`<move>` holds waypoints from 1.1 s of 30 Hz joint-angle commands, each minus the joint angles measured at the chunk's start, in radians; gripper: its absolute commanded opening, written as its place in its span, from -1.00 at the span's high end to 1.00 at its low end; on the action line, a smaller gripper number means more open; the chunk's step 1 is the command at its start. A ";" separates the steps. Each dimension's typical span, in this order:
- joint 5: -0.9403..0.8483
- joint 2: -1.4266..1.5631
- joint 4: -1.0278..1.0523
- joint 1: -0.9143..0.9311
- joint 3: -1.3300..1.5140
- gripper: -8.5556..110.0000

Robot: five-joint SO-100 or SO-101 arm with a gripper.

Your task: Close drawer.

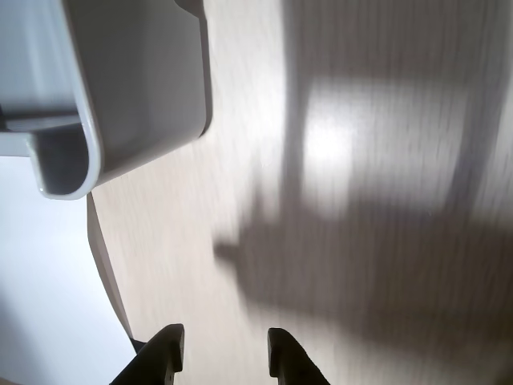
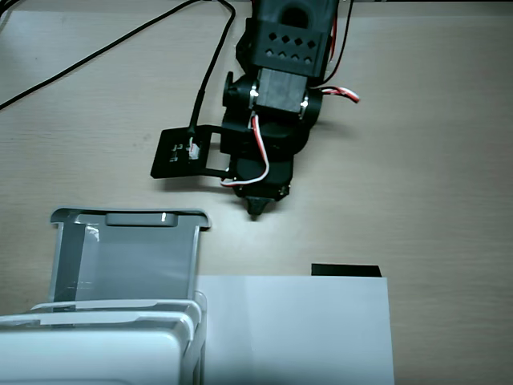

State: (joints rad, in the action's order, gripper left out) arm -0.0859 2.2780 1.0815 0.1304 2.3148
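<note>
**Operator:** Drawer is well out of its white cabinet in the fixed view, front lip facing up the picture toward my arm. Most of the tray's length is exposed, so I judge the closing push hasn't begun.

**Observer:** Where's your gripper relative to it?

**Operator:** My gripper sits just beyond the lip and off toward its right corner in the fixed view, clear of the plastic. The wrist view backs that up: the drawer's rounded corner fills the upper left and only bare table lies ahead of the two fingertips.

**Observer:** Fingers apart or together?

**Operator:** Apart, with a clear gap and nothing held. That suits me; I don't plan to grasp, only to shove the lip, so the fingers just need to meet it.

**Observer:** Why off to the side?

**Operator:** I reckon I'm not lined up yet. Pushing at the corner might skew the tray in its rails, so I'd want to shift toward the small handle at mid-lip first.

**Observer:** Anything in the way?

**Operator:** A white paper sheet and a small black rectangle lie beside the drawer, outside its path.
</note>
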 commanded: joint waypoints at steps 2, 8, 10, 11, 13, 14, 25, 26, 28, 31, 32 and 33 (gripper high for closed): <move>0.135 0.204 0.066 0.278 0.086 0.85; 0.153 0.247 0.064 0.275 0.091 0.85; 0.127 0.267 0.064 0.256 0.104 0.85; 0.120 0.272 0.064 0.252 0.109 0.85; 0.120 0.275 0.064 0.241 0.110 0.85; 0.120 0.273 0.066 0.236 0.109 0.85; 0.094 0.255 0.100 0.219 0.089 0.85; 0.074 0.255 0.100 0.224 0.089 0.86; 0.020 0.261 0.101 0.239 0.094 0.86; 0.011 0.256 0.103 0.249 0.103 0.86; 0.012 0.255 0.103 0.249 0.104 0.86; 0.012 0.255 0.101 0.249 0.109 0.86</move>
State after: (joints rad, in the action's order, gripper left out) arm -0.0644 2.5341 1.1781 0.3774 2.4298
